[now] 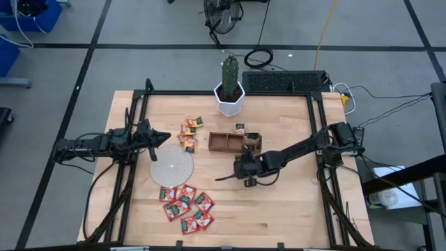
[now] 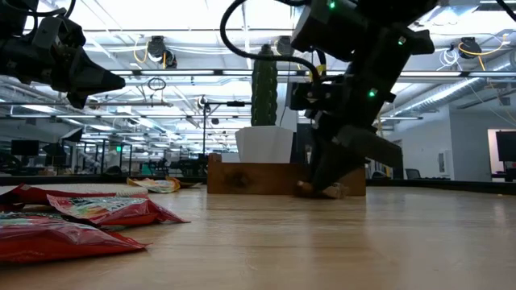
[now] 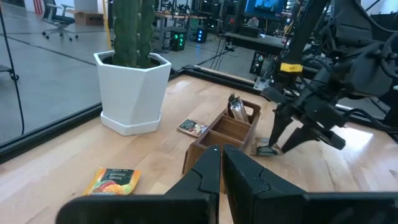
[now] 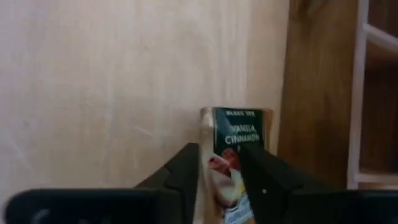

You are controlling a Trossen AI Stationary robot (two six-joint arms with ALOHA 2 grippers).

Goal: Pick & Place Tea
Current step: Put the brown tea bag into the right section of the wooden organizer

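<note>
One whitish sachet (image 4: 234,163) with dark print lies between the closing fingers of the right end effector (image 1: 249,176) on the counter (image 1: 279,209) just beside the tray (image 1: 224,141), presumably for placing, while the left end effector (image 1: 163,136), closed and empty, waits near the disc (image 1: 172,168).

Grey floor (image 1: 139,28) with dark seams around table. Black cables (image 1: 259,57) coiled behind. Ceiling strip lights (image 2: 185,32) bright overhead. Office chair (image 3: 59,25), possibly desks, far beyond fingers.
</note>
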